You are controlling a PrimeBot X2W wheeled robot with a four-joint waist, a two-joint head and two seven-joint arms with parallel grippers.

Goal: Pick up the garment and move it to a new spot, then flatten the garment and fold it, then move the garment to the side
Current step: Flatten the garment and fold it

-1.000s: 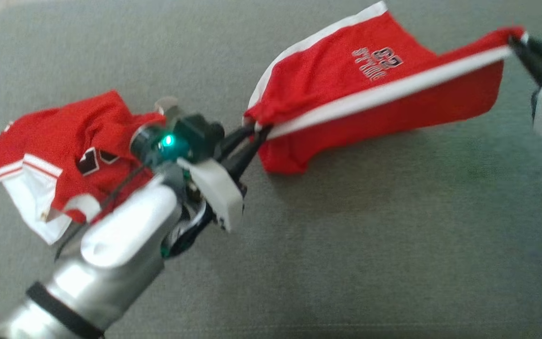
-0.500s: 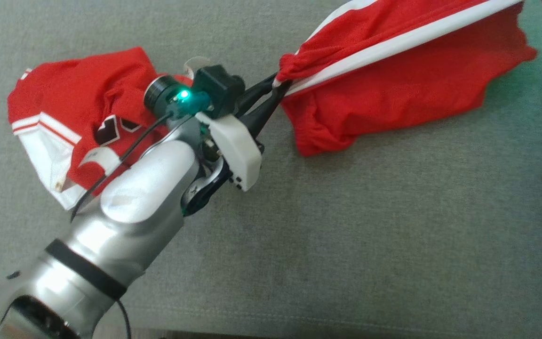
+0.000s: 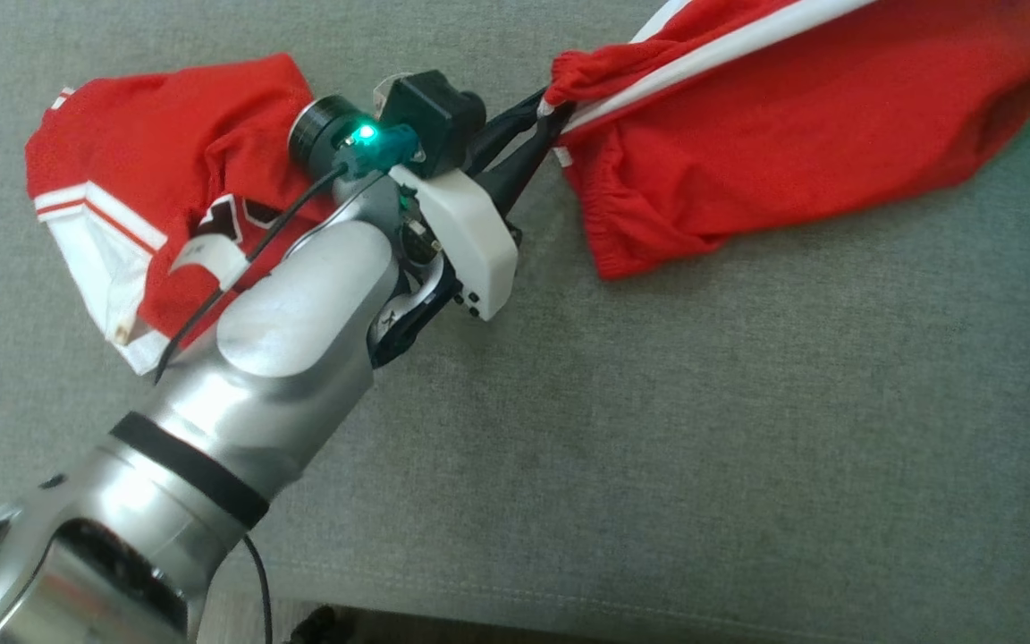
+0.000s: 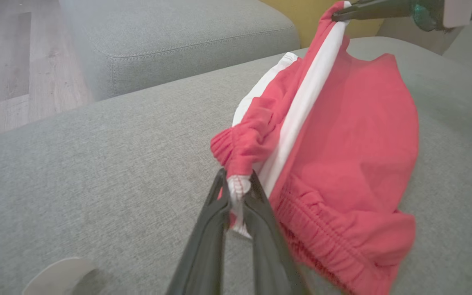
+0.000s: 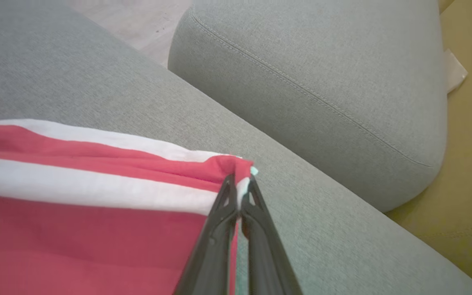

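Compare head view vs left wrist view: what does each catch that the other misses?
Head view adds: a second red and white shirt crumpled on the sofa, partly behind the left arm's silver forearm.
Left wrist view adds: the right gripper pinching the far end of the shorts, a second grey cushion, and wooden floor.
Both: the left gripper shut on the waistband corner of the red shorts, stretched out over the grey sofa.
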